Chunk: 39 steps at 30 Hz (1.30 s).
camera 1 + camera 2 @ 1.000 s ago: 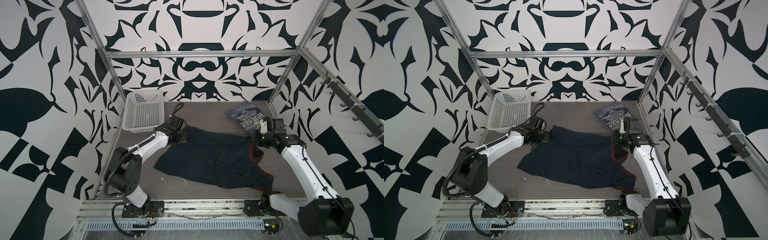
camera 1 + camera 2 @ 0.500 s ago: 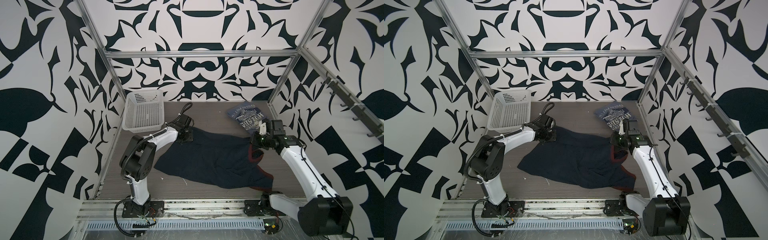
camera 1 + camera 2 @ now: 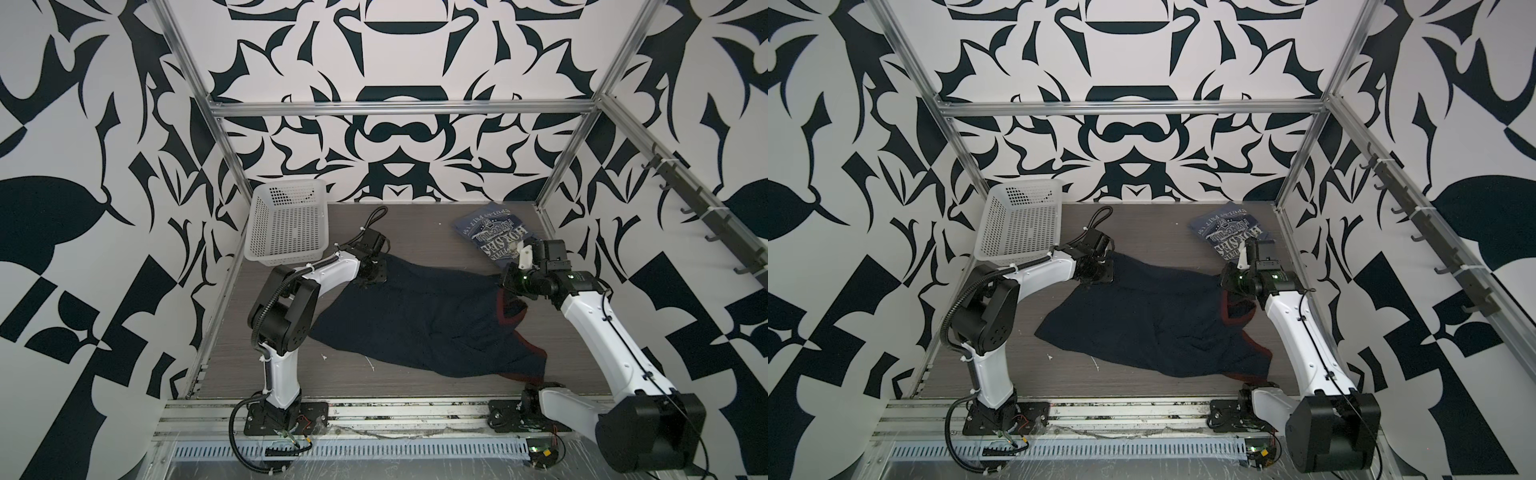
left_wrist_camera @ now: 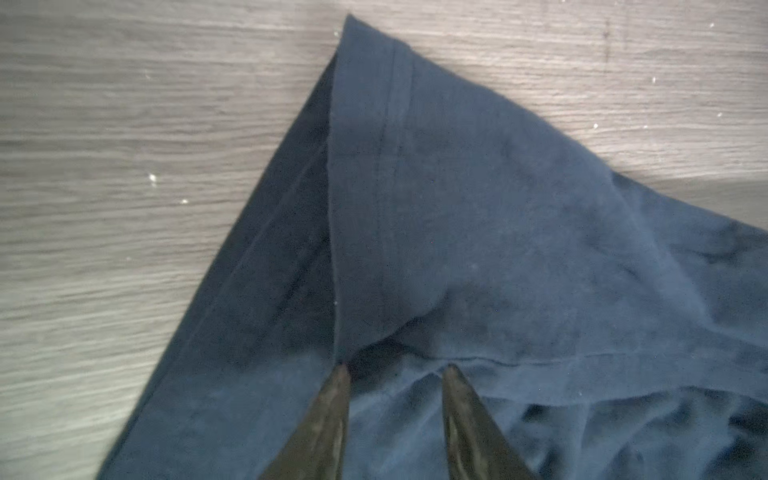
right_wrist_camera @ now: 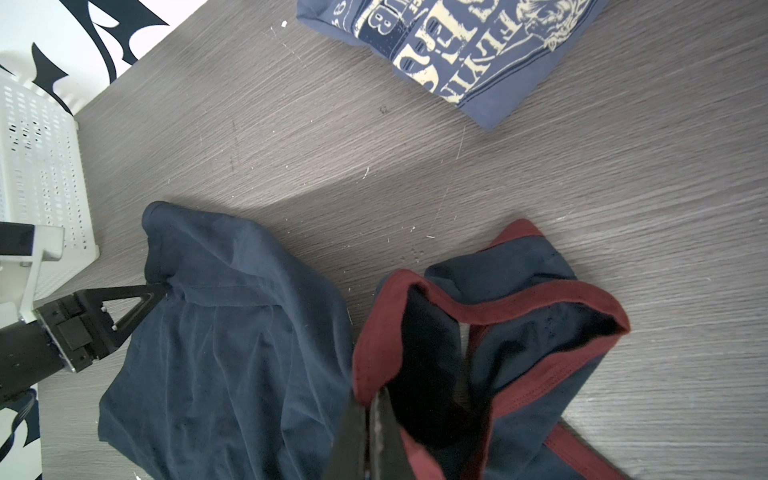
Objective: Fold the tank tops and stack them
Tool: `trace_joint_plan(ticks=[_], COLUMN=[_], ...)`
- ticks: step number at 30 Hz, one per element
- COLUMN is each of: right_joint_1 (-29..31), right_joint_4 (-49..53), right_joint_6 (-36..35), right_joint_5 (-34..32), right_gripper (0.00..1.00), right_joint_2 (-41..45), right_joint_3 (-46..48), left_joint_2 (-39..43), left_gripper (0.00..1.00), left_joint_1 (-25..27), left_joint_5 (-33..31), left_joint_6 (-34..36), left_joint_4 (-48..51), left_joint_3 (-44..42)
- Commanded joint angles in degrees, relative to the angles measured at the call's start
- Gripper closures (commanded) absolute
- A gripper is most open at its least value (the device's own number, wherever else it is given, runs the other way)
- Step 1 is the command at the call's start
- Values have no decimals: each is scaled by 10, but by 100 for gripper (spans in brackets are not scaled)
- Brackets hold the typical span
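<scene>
The navy tank top (image 3: 415,320) with red trim lies spread and rumpled across the middle of the table in both top views. My left gripper (image 4: 395,372) stands at its far left corner, open, with both tips down on bunched navy cloth. My right gripper (image 5: 368,399) is shut on the red-trimmed edge (image 5: 386,299) at the top's right end and holds it a little off the table. The slate-blue tank top (image 3: 494,232) lies folded at the back right, print up, just behind the right gripper (image 3: 505,280).
A white perforated basket (image 3: 286,224) stands at the back left, close behind the left gripper (image 3: 374,272). The dark wood table (image 3: 415,224) shows bare between basket and slate-blue top. A rail of hooks (image 3: 702,216) runs along the right wall.
The left gripper slid right onto the navy top's far left corner while its elbow swung upright. The right gripper kept its hold and barely moved.
</scene>
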State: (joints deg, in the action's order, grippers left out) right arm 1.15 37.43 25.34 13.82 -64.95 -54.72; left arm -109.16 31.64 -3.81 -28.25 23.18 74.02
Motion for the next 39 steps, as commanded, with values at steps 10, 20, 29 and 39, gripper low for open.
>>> trace_joint_plan(ticks=[10,20,29,39], right_joint_1=[-2,-2,-1,-3], right_joint_4=[-14,-12,-11,-9], right_joint_6=[-1,-4,-4,-5], right_joint_5=[4,4,3,2], right_gripper=[100,100,100,100], right_joint_2=[-1,1,4,5], right_joint_3=[5,8,7,4], left_joint_2=[-4,-19,-35,-20], left_gripper=[52,66,59,89], left_joint_1=[-1,-1,-1,-1], left_joint_5=[-8,11,25,7], left_joint_6=[-15,-17,-23,-26], left_joint_4=[16,11,5,-1], left_joint_3=[3,16,19,18])
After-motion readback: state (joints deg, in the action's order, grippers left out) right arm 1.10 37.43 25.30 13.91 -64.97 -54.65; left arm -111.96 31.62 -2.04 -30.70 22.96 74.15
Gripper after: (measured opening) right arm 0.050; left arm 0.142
